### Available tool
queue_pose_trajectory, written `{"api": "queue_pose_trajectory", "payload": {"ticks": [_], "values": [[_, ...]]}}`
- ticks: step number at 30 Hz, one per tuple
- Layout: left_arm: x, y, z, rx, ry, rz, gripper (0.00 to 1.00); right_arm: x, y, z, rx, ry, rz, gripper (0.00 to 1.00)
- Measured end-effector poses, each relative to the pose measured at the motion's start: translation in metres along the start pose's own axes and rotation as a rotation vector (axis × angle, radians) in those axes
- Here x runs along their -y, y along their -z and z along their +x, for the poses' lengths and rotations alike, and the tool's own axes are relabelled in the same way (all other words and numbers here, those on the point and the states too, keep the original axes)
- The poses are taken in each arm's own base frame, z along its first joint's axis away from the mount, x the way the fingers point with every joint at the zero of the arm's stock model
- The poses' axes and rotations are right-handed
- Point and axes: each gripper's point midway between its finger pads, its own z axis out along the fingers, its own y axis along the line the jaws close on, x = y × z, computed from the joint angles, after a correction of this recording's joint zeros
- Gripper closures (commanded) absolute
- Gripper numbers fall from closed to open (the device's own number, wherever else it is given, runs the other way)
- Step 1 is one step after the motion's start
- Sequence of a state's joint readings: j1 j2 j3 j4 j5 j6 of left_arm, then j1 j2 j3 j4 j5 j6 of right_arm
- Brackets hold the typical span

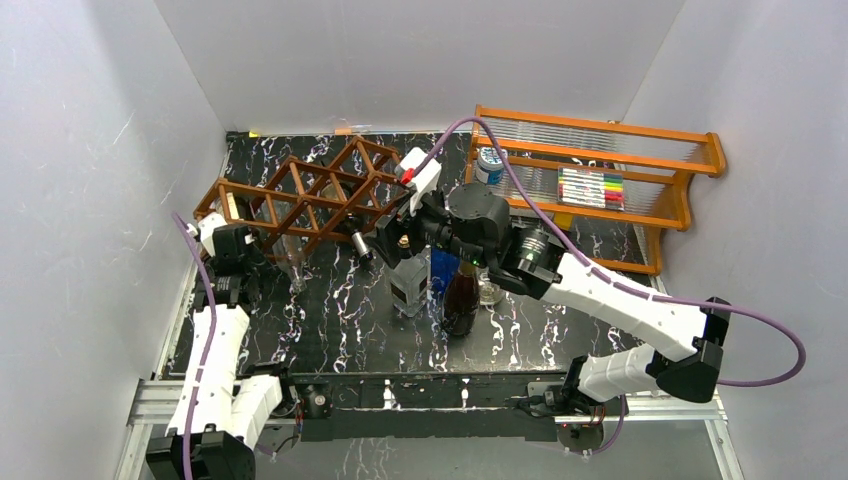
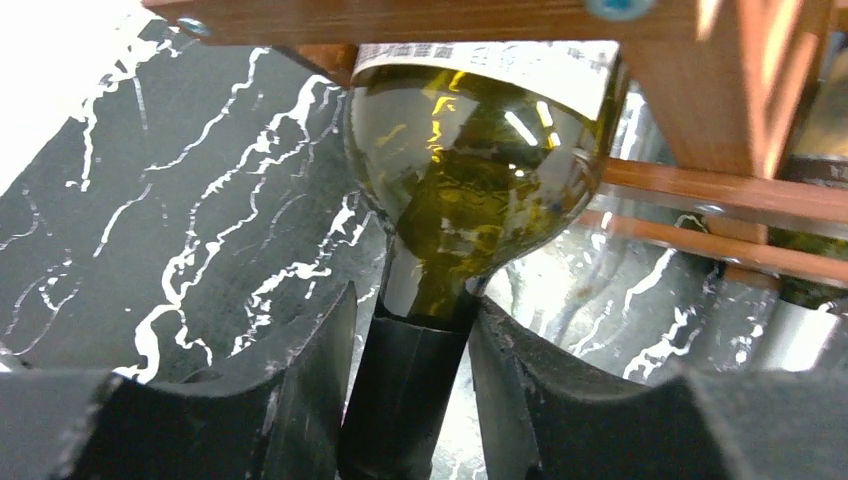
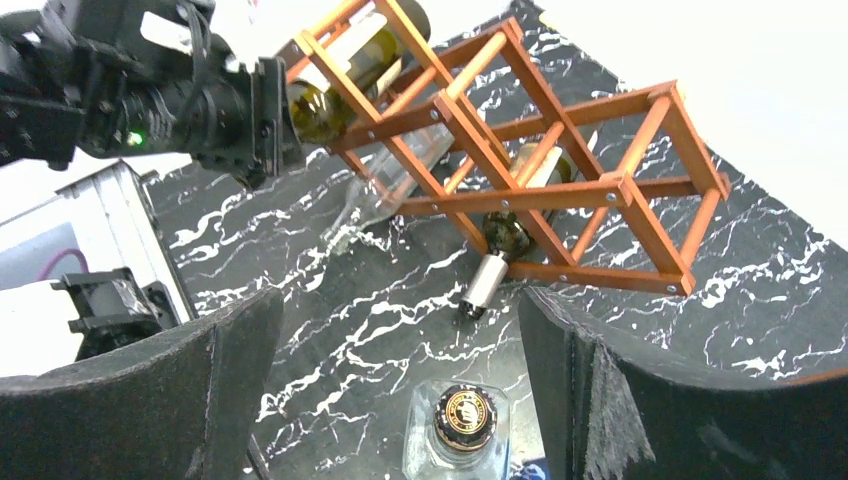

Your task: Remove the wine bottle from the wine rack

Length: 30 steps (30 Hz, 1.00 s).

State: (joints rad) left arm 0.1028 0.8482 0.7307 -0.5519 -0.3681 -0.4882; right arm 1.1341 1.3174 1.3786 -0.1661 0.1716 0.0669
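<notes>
One glossy green wine bottle [image 2: 470, 170] neck between closing left jaws — right jaws wide.

You are looking at one wine rack [image 3: 612, 182] carrying three bottles: one green wine bottle [image 2: 480, 170], one clear bottle [image 3: 375, 195], one silver-capped bottle [image 3: 487, 278]; two bottles are standing on the tabletop [image 1: 330, 330], one square clear bottle [image 1: 408, 280] and one brown bottle [image 1: 461, 295]; one orange shelf unit [image 1: 600, 125] is holding one jar [image 1: 489, 165] and one marker pack [image 1: 590, 187]; two grippers are showing, left gripper [image 2: 410, 340] and right gripper [image 3: 400, 370].
</notes>
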Motion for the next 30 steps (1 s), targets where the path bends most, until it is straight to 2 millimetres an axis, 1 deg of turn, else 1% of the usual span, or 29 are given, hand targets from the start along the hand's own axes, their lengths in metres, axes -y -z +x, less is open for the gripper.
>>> {"api": "queue_pose_trajectory", "payload": {"ticks": [2,3,4,6,12,14,20,24,27,28,30], "values": [[0.004,0.003,0.001,-0.006,0.006,0.024,0.74,-0.003,0.004,-0.011,0.026,0.001,-0.012,0.02],[0.006,0.006,0.003,-0.016,0.008,0.044,0.78,-0.003,0.005,-0.014,0.033,0.001,-0.015,0.02],[0.010,0.009,0.005,-0.026,0.014,0.067,0.79,-0.005,0.005,-0.015,0.039,0.002,-0.021,0.02],[0.016,0.019,0.007,-0.038,0.037,0.114,0.79,-0.006,0.005,-0.015,0.039,0.007,-0.028,0.02],[0.007,0.046,0.021,-0.073,0.129,0.140,0.84,-0.015,0.003,-0.022,0.069,0.024,-0.075,0.02],[0.008,0.052,0.023,-0.082,0.136,0.156,0.88,-0.021,-0.001,-0.023,0.078,0.033,-0.097,0.02],[0.015,0.057,0.029,-0.133,0.112,0.202,0.94,-0.041,-0.010,-0.020,0.088,0.076,-0.160,0.02],[0.022,0.057,0.031,-0.158,0.094,0.233,0.97,-0.048,-0.014,-0.021,0.108,0.107,-0.182,0.02],[0.027,0.062,0.033,-0.171,0.089,0.272,0.97,-0.054,-0.022,-0.020,0.123,0.145,-0.215,0.02],[0.029,0.063,0.034,-0.177,0.088,0.286,0.96,-0.058,-0.026,-0.017,0.122,0.161,-0.242,0.02],[0.034,0.064,0.037,-0.200,0.084,0.314,0.95,-0.068,-0.036,-0.005,0.101,0.201,-0.295,0.02]]}}
